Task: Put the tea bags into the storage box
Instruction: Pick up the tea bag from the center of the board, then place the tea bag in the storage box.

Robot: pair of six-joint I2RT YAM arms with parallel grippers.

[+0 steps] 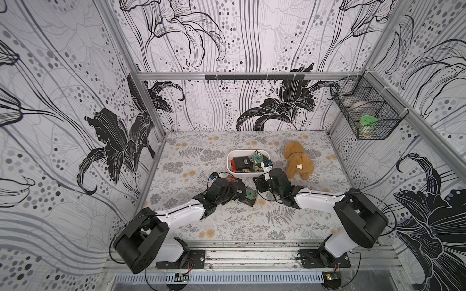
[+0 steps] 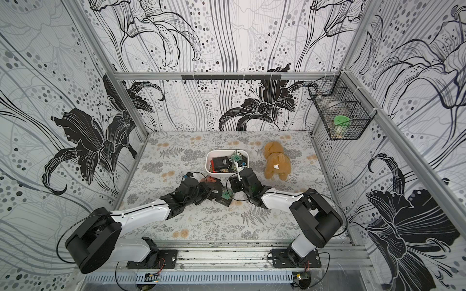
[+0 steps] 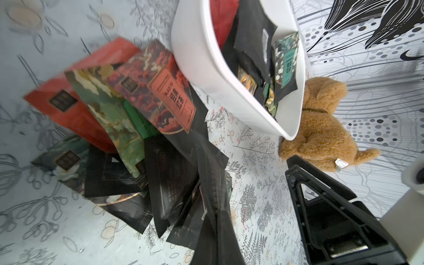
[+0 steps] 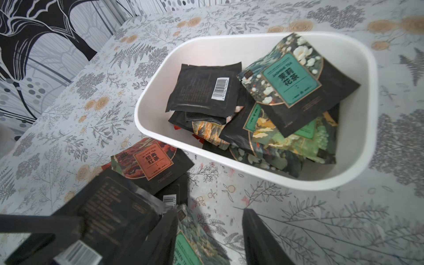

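1. While your right gripper (image 4: 211,213) hangs low over the cloth with its jaws apart and nothing between them, a green-labelled sachet (image 4: 190,247) lies directly beneath one finger. That reads as a hand lined up for its next pick, not one carrying anything.
2. Just beside that hand, your left gripper (image 1: 233,188) is raised above the loose tea bags (image 3: 146,107) with its jaws pressed together. Black packets crowd its fingers, and I cannot tell whether one is actually pinched.
3. Between and beneath both hands the heap fans out, its packets overlapping, with a red-labelled sachet (image 4: 153,163) lying nearest the box. With that much overlap, you may well drag a neighbour along with whichever one you take.
4. Right beyond the heap, within short reach of either hand, the storage box (image 4: 358,114) sits upright on the table. It already holds a jumble of packets, with a teal jasmine sachet (image 4: 291,80) uppermost. Its closeness keeps every carry short, and I judge the job partly done.
5. Past the box, toward your right hand's outer side, a tan plush toy (image 1: 298,163) lies near the box but apart from it. Leave it be.
6. Under everything, the table cover (image 1: 227,226) is flat and pale, printed with grey ferns and tan blossoms. Black-and-white lily wallpaper closes three sides. A black hook rail (image 1: 254,76) runs along the far wall. A wire basket (image 1: 365,113) hangs high on your right arm's side, well away from both hands.
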